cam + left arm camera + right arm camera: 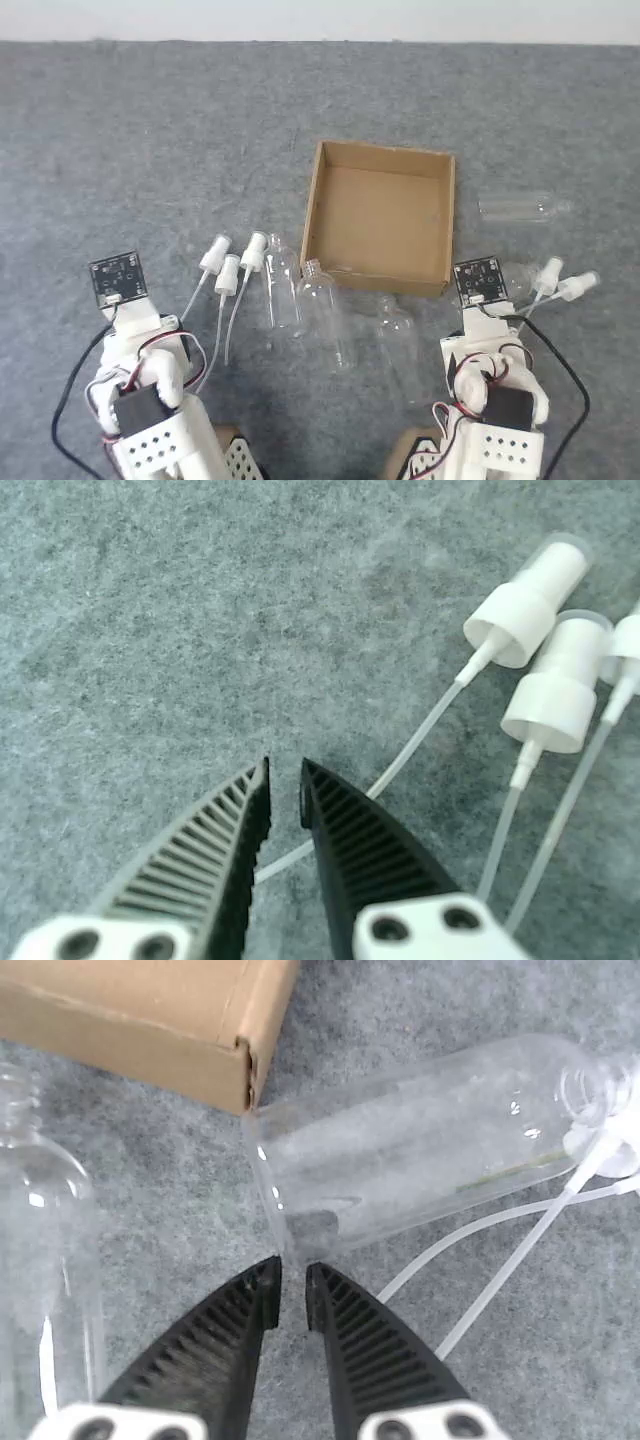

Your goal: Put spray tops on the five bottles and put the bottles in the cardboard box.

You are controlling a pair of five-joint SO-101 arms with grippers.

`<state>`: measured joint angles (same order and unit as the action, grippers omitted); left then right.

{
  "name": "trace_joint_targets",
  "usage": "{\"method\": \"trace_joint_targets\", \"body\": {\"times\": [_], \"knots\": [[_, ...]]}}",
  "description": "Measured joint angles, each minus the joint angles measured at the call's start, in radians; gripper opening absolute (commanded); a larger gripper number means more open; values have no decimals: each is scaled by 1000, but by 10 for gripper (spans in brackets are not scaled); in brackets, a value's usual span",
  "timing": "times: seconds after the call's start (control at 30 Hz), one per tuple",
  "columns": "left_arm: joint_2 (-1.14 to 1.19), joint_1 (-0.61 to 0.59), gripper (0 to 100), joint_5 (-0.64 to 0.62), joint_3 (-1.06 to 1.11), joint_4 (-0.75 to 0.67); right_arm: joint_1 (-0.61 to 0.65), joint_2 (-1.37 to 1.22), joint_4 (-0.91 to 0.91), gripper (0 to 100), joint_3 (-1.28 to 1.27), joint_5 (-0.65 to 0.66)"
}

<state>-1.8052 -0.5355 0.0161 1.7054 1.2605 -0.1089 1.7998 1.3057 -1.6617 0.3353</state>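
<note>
Table [150, 130]: grey, felt-like surface.

Cardboard box [312, 215]: open side up, just above the centre of the high view.

Bottles: five, clear, all lying on the table outside the box.
- bottle A [283, 290] and bottle B [330, 320]: side by side below the box's lower left corner, necks toward the box. B's neck is right at the front wall.
- bottle C [400, 345]: below the front wall, right of centre.
- bottle D [520, 207]: alone, right of the box, in the upper right of the frame.
- bottle E [522, 280]: at the box's lower right corner, partly hidden behind the right arm [495, 400].

Spray tops: all loose on the table.
- three spray tops [228, 265]: clustered just left of bottle A, tubes trailing toward the lower left and the left arm [150, 400].
- two spray tops [565, 280]: at the right of the frame, just beside bottle E's neck.

Left end effector [285, 770]: low over the table, fingers pressed nearly together with a thin slit at the tips, pinching nothing. One dip tube [420, 735] lies on the table and passes beneath the fingers.

Right end effector [292, 1268]: fingers likewise nearly together, pinching nothing. The tips are just short of bottle E's base. The box corner lies beyond it and bottle C lies alongside.
</note>
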Motion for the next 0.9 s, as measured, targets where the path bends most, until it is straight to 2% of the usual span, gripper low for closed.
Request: {"method": "trace_joint_targets", "body": {"times": [0.7, 0.9], "knots": [[0, 6, 43, 0, 0, 0, 0, 0, 0, 6, 0, 0], [0, 6, 42, 0, 0, 0, -8, 0, -66, 6, 0, 0]]}}
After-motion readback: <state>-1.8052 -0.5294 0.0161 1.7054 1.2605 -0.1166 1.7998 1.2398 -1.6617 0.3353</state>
